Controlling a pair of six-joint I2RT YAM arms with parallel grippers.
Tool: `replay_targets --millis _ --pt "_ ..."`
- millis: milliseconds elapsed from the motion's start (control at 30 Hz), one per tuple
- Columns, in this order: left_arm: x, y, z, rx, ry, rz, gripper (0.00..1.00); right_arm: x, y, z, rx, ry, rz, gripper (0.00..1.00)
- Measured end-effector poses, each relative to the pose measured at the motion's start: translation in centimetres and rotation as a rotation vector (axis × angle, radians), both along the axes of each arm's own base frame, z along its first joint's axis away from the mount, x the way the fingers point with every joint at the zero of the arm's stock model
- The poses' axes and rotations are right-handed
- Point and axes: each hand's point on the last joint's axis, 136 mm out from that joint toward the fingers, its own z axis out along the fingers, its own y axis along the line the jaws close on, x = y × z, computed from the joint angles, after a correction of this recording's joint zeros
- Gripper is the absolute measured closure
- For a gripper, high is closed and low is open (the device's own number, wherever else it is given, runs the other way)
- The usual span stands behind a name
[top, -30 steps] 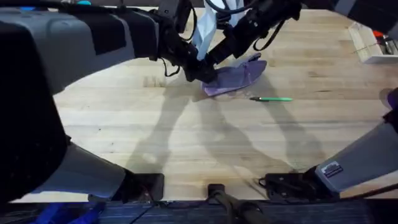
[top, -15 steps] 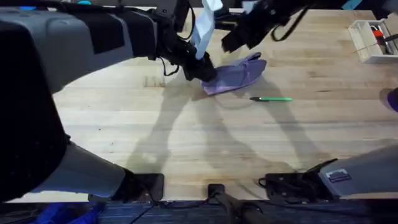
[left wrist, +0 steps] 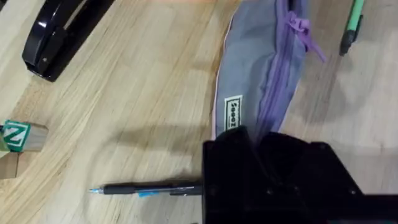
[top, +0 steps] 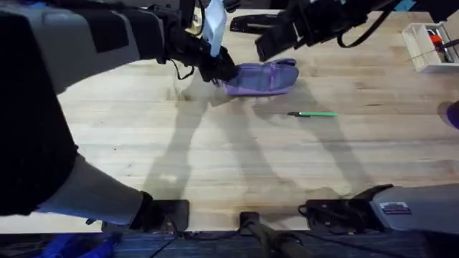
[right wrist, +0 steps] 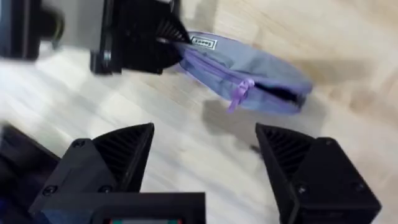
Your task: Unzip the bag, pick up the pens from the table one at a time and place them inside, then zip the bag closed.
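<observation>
The table (top: 215, 158) of pale wooden planks spreads under both arms. The left arm reaches from the lower left up to the far middle, where the left gripper (top: 219, 70) is clamped on the near-left end of the bag (top: 262, 77); in the left wrist view its black fingers (left wrist: 261, 155) pinch the end of the fabric just past a small white label. The bag is a long lavender pouch held up off the table at the far middle, its zipper running along the top with the purple pull (right wrist: 239, 93) near the far end, and a short dark gap in the zipper beyond the pull. The right gripper (top: 276, 39) hangs above and behind the bag, its jaws wide apart and holding nothing; the right wrist view shows both black fingers (right wrist: 118, 155) spread with the bag between them farther off. A black stapler (left wrist: 59, 31) lies on the table beyond the bag. A green pen (top: 313, 114) lies on the table just right of and nearer than the bag. A dark pen (left wrist: 146, 189) lies on the wood beside the left gripper. A small wooden block (left wrist: 22, 137) with a green letter sits near it
</observation>
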Motion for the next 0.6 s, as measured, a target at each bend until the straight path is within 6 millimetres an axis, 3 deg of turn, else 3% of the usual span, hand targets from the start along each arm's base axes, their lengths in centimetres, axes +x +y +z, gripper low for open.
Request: replay_targets --millis 267,600 --pt "0.0 0.0 0.0 0.000 0.001 0.000 0.959 -1.1 -1.7 0.6 0.029 0.097 -0.459 0.005" --pt "0.0 0.0 0.0 0.000 0.001 0.000 0.959 -3.3 -1.2 0.1 -0.058 0.083 -0.693 0.005"
